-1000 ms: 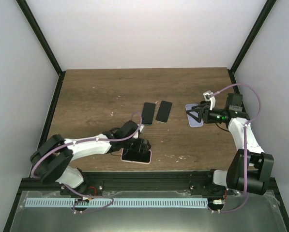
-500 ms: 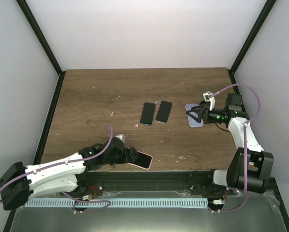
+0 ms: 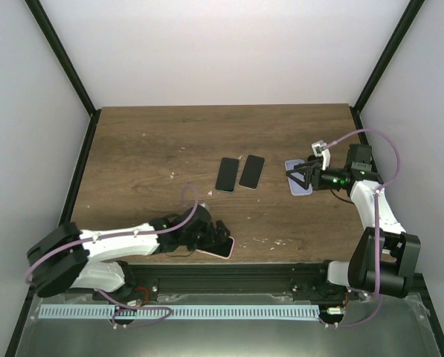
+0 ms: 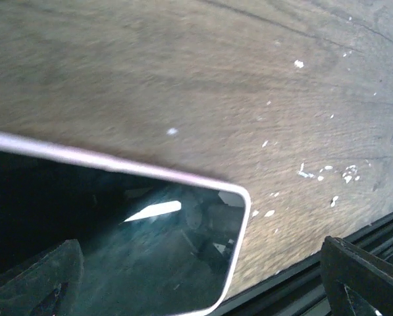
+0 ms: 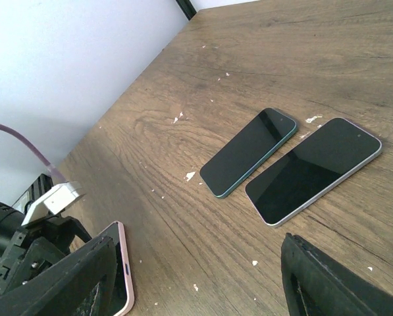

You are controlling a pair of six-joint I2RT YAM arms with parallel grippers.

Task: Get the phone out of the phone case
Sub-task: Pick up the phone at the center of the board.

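A phone in a pink case [image 3: 220, 246] lies screen up near the table's front edge; it also shows in the left wrist view [image 4: 117, 250] and the right wrist view [image 5: 119, 273]. My left gripper [image 3: 211, 235] [image 4: 199, 257] is open, low over this phone, with one finger [image 4: 38, 283] above its screen and the other [image 4: 361, 276] past its corner. My right gripper [image 3: 293, 175] [image 5: 197, 245] is open and empty, hovering above a lavender case [image 3: 302, 186] at the right.
Two bare phones lie side by side mid-table, a green-edged one [image 3: 227, 175] [image 5: 249, 150] and a silver-edged one [image 3: 252, 171] [image 5: 314, 168]. The black front rail [image 4: 328, 263] runs close in front of the pink phone. White crumbs dot the wood.
My left arm has swung through different poses at the pink-cased phone, which has turned and slid a little right towards the front edge. The right arm has not moved.
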